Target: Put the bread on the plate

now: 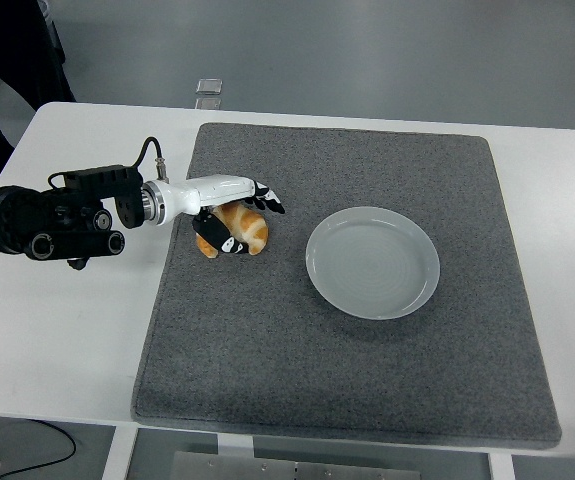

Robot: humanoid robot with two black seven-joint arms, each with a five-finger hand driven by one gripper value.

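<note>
Head view: bread, a golden croissant-shaped piece, sits on the left part of the grey mat, well apart from the plate to its right. Left hand is closing around it: upper fingers reach over the top, thumb and lower digits curl in against the near side. Fingers still closing on the bread. The bread is still resting on the mat.

Step in hand, as I judge it: secure the grasp, then lift and carry rightward to the plate. To do it well, keep the grip light enough not to crush soft crust, raise the bread clear of the fibrous mat before travelling so it does not drag, and clear the plate's raised rim before lowering. Aim for the middle of the plate, then spread the fingers only once the bread is resting. Curved shape may roll if let go high or at the rim.

Plate is pale grey-green, round, empty, near the mat's centre-right. Mat covers most of the white table. Right arm not in view. Grey floor beyond the far edge; a small clear object lies there. Dark clothing of a person at upper left.
</note>
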